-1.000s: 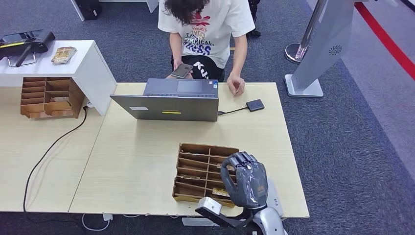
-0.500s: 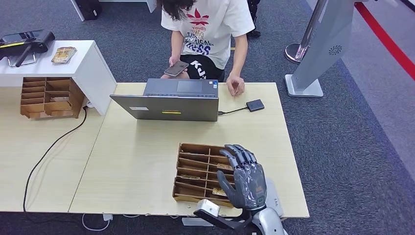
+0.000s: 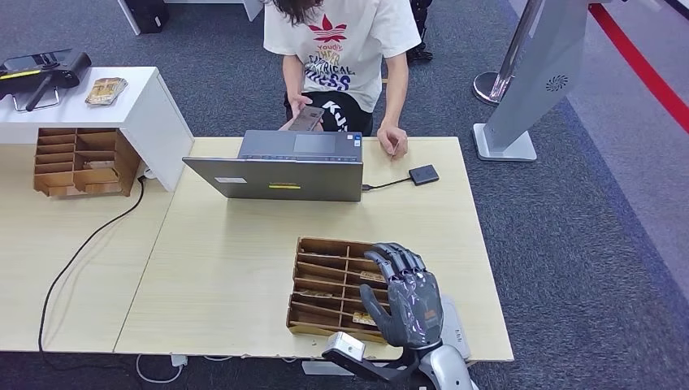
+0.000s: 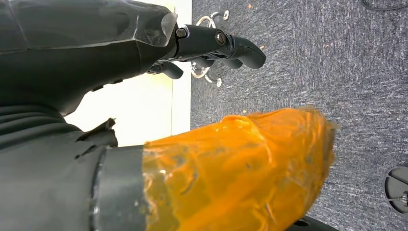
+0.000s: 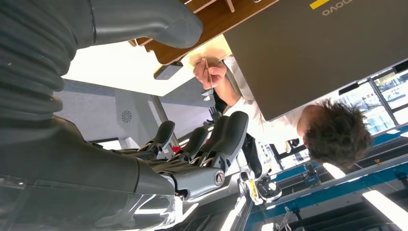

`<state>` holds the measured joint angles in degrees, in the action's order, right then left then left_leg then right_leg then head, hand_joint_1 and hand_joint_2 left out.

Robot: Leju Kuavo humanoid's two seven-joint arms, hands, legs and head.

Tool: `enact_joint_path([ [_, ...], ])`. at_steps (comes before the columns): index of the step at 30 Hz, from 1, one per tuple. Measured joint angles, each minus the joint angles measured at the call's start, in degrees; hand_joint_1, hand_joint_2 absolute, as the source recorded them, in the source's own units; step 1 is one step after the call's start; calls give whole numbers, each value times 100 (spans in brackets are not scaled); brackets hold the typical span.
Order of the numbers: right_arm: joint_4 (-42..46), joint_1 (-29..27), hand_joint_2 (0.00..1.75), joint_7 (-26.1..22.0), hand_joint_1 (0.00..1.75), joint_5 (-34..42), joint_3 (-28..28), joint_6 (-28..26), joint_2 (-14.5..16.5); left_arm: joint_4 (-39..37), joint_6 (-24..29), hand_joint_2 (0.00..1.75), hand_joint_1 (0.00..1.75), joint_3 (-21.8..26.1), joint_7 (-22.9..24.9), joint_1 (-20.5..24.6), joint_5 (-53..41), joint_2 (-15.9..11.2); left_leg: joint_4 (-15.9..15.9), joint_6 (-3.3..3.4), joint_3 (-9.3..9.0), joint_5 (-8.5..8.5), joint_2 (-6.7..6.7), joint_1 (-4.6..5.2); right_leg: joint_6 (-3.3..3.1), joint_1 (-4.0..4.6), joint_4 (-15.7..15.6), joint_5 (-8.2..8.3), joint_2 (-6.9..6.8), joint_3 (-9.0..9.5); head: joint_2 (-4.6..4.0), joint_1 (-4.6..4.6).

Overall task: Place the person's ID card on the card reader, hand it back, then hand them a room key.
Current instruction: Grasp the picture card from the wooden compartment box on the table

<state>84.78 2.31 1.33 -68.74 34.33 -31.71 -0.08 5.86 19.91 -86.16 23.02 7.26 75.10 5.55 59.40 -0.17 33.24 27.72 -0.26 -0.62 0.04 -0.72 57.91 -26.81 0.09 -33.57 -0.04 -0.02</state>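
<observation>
While the right hand (image 3: 406, 301) is hovering over the near-right corner of the wooden card organizer (image 3: 325, 284), its fingers are standing apart and slightly curled, holding nothing; the right wrist view is showing the same spread fingers (image 5: 226, 134) with clear gaps between them. Small cards are sitting in the organizer's slots right by the hand; cannot tell if any is the room key. The left hand (image 4: 144, 62) is hanging off the near edge of the table (image 3: 227, 268), dark fingers (image 4: 240, 48) stretched out over grey carpet, nothing in them, thumb wrapped in orange film.

Mid-table, the grey laptop (image 3: 280, 166) is sitting open with its lid back facing the robot. Just right of it, the card reader (image 3: 423, 174) is lying flat, cabled to the laptop, nothing on top.

At the far edge, the person (image 3: 345, 49) in a white printed T-shirt is sitting behind the laptop. One hand (image 3: 392, 140) is resting on the table near the reader, pinching a thin ID card (image 5: 208, 74) edge-on in the right wrist view. The other hand is holding a phone (image 3: 306, 119).

Far left, a second wooden organizer (image 3: 77, 161) is sitting against a white stand (image 3: 130, 106).
</observation>
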Motion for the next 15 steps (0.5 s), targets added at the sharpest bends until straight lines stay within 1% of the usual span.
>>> enact_joint_path([
  [9, -4, 2, 175, -4, 70, 51, 104, 112, -3, 0, 1, 0, 0, -33, 0, 0, 9, 0, 0, 0, 0, 0, 0, 0, 0, 0, 0, 0, 0, 0, 0, 0],
  [12, -19, 12, 175, -7, 76, 92, 163, 145, -3, 0, 4, 0, 0, -55, 0, 1, 15, 0, 0, 0, 0, 0, 0, 0, 0, 0, 0, 0, 0, 0, 0, 0],
  [15, -60, 40, 175, -8, 86, 118, 217, 187, -3, 0, 3, 0, 0, -63, 0, 1, 12, -1, 0, 0, 0, 0, 0, 0, 0, 0, 0, 0, 0, 0, 0, 0],
])
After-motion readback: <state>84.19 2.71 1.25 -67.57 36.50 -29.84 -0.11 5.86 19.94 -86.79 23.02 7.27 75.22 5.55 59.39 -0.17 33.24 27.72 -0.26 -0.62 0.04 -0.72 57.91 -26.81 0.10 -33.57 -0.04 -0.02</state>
